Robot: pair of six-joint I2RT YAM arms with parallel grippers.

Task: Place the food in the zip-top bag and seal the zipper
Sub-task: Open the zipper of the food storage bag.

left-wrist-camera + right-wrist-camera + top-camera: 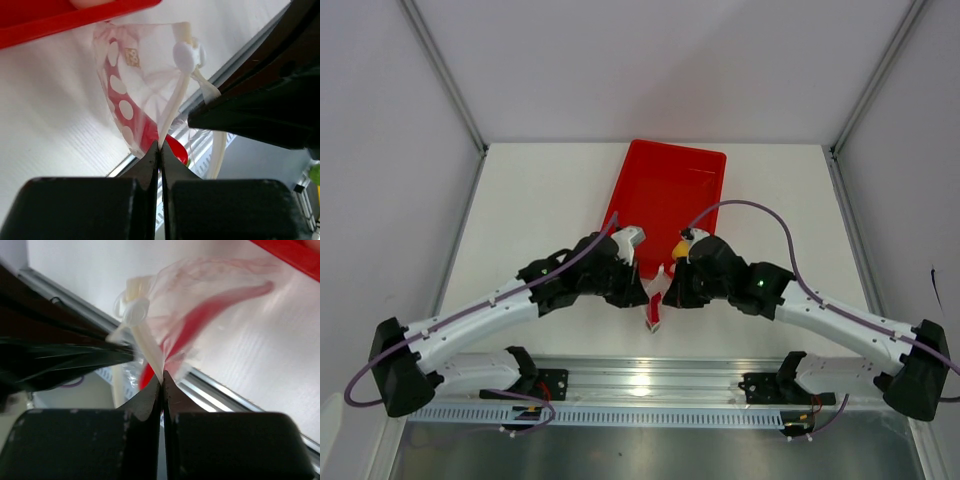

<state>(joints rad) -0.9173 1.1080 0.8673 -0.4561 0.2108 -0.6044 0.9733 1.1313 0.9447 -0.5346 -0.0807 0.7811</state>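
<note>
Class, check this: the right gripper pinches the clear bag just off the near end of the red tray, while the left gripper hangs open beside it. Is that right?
Not quite. The left gripper is not open: the left wrist view shows its jaws shut on the clear bag. The right gripper does pinch the bag, just off the near end of the red tray.

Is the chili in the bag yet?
In. The red chili shows through the crinkled clear wall of the bag in the right wrist view.
</note>
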